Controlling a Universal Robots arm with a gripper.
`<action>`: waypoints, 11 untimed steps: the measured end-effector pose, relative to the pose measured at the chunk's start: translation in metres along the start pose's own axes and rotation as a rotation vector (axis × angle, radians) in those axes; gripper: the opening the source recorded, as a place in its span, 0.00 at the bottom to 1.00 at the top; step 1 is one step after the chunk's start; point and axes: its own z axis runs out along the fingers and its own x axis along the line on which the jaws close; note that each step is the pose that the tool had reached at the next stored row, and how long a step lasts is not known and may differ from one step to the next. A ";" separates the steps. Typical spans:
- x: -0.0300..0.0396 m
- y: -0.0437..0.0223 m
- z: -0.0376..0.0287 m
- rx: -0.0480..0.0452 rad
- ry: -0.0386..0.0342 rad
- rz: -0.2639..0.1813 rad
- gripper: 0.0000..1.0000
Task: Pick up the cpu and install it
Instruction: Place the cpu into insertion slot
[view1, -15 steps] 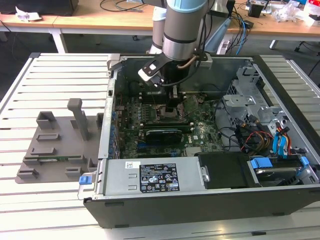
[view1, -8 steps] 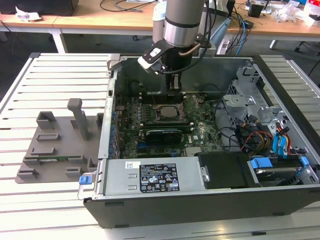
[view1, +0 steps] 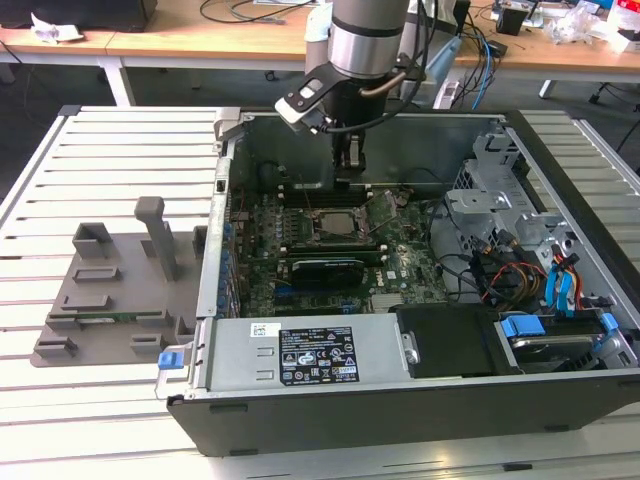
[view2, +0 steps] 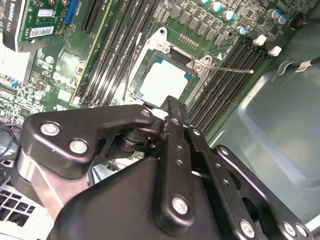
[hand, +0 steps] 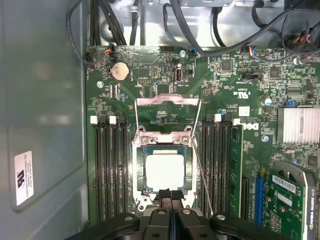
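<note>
Gripper: in the exterior view the gripper (view1: 348, 170) hangs inside the open computer case (view1: 400, 410), directly over the socket area; in both wrist views its fingers are pressed together with nothing between them, so it is clenched and carries nothing.
Cpu: the cpu (hand: 165, 171) lies flat in the socket, silver top up, square to the surround and not tilted, which reads as seated.
Gripper to cpu: the closed tips (view2: 170, 105) hover just beside one edge of the chip; whether they touch it I cannot tell.
Load frame: the hinged metal frame (hand: 167, 101) stands flipped open away from the chip, leaving the top bare.
Lever: the thin wire lever (hand: 200, 175) runs free along the socket's side, unlatched by the look of it.
Fixture plate: the grey fixture plate (view1: 110, 300) rests on the slatted worktop (view1: 130, 150) at about 9 o'clock from the case in the exterior view.
Progress: placing looks done; clamping not yet.
</note>
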 end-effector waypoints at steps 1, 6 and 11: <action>-0.0001 -0.0001 -0.0029 0.0000 0.0000 0.000 0.11; -0.0004 -0.0005 -0.0129 0.0000 0.0000 0.000 0.11; -0.0007 -0.0010 -0.0248 0.0000 -0.0001 0.000 0.11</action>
